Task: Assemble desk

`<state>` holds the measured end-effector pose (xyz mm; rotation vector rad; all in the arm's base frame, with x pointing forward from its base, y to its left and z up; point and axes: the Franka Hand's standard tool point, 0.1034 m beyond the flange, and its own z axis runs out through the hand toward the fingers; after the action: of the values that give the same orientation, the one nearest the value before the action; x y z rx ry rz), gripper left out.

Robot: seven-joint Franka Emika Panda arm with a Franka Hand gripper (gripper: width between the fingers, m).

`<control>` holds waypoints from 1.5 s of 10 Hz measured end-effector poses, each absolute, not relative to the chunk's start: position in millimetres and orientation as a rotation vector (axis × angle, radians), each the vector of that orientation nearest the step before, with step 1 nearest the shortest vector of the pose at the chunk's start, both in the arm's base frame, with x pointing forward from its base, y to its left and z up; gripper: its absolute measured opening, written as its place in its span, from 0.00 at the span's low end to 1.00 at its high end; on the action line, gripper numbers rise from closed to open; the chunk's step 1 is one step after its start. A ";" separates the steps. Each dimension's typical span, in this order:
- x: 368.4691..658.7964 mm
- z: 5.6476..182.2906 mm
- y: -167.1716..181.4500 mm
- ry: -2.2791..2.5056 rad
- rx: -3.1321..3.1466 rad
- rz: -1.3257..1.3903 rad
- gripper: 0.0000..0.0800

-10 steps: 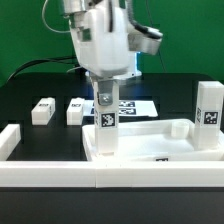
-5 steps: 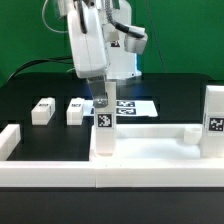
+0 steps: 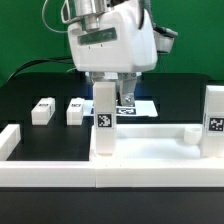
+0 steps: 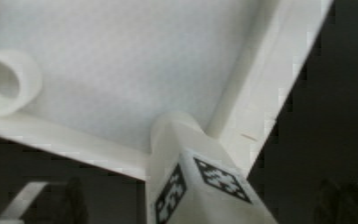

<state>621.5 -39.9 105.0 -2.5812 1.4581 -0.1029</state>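
Note:
The desk panel (image 3: 150,148) is white with a raised rim and lies at the centre right. A tagged white leg post (image 3: 104,125) stands upright at its near left corner. My gripper (image 3: 112,95) hangs straight over this post, fingers either side of its top with gaps, open. In the wrist view the post (image 4: 202,175) rises between my dark fingers (image 4: 37,200), above the panel (image 4: 140,80) and a round hole (image 4: 2,82). A second leg (image 3: 213,122) stands at the panel's far right. Two more legs (image 3: 42,110) (image 3: 74,110) lie on the exterior view's left.
A long low white rail (image 3: 100,176) with L-shaped ends runs along the front; its left end (image 3: 8,140) turns back. The marker board (image 3: 140,106) lies flat behind the upright post. The table top is black.
The panel and post slid a little early on, then stayed still. My gripper has turned about its vertical axis above the post, and its body now faces the camera more broadly.

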 end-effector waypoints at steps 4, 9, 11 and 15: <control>625.6 104.8 -55.9 0.421 -3.012 -0.137 0.81; 627.2 102.8 -53.8 0.627 -2.970 -0.142 0.53; 627.2 102.8 -53.8 0.848 -2.908 -0.130 0.36; 628.7 102.4 -52.6 1.529 -2.596 -0.082 0.36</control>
<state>628.7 -52.6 102.4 -2.5955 1.5294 -0.0822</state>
